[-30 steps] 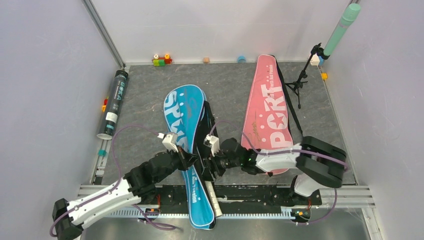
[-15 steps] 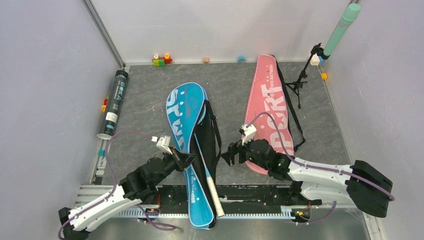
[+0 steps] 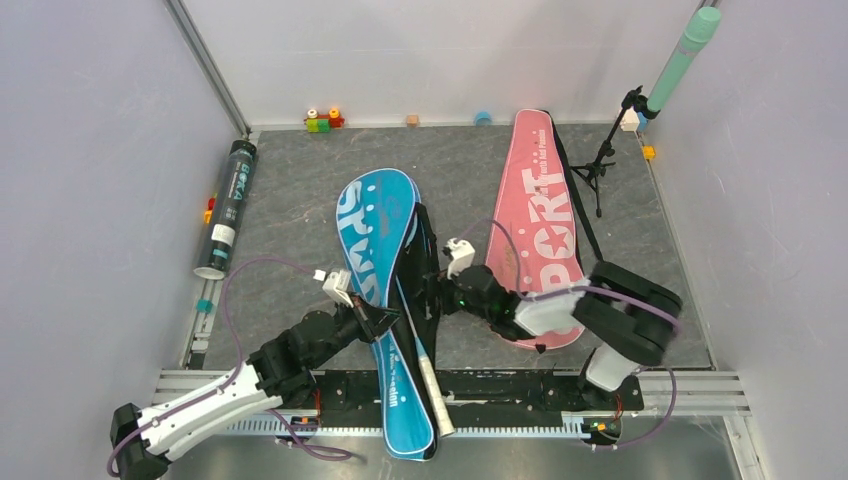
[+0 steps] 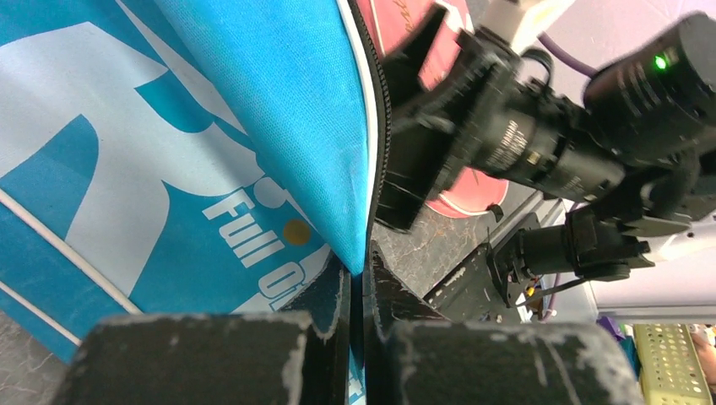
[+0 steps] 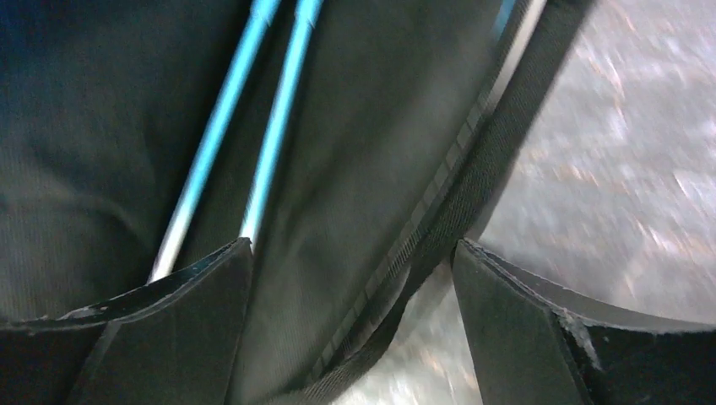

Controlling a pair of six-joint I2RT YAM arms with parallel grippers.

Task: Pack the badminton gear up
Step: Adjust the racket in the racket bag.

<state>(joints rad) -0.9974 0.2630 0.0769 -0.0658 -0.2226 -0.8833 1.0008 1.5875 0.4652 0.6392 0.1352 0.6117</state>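
Note:
The blue racket bag (image 3: pixel 372 225) lies mid-table with its flap lifted, showing black lining. A racket's thin shaft and white handle (image 3: pixel 432 385) stick out of it toward the near edge. My left gripper (image 3: pixel 387 318) is shut on the flap's zip edge, seen as blue cloth (image 4: pixel 211 126) pinched between the jaws of that gripper (image 4: pixel 365 283). My right gripper (image 3: pixel 432 296) hovers open over the bag's right rim. In its wrist view the right gripper (image 5: pixel 355 287) straddles a black strap (image 5: pixel 473 186), beside two blue shafts (image 5: pixel 279 126). The pink bag (image 3: pixel 535 220) lies to the right and the dark tube (image 3: pixel 228 205) at the left wall.
A small black tripod stand (image 3: pixel 600 160) holding a green cylinder (image 3: pixel 682 58) stands at the back right. Small coloured blocks (image 3: pixel 322 120) line the back edge, with more by the tube. The right arm's forearm (image 4: pixel 523 143) passes close beside the left gripper.
My right gripper opened, pulled away to the right, then swung back to the blue bag's right rim, farther up than before. The left gripper kept its hold and the flap shifted slightly right.

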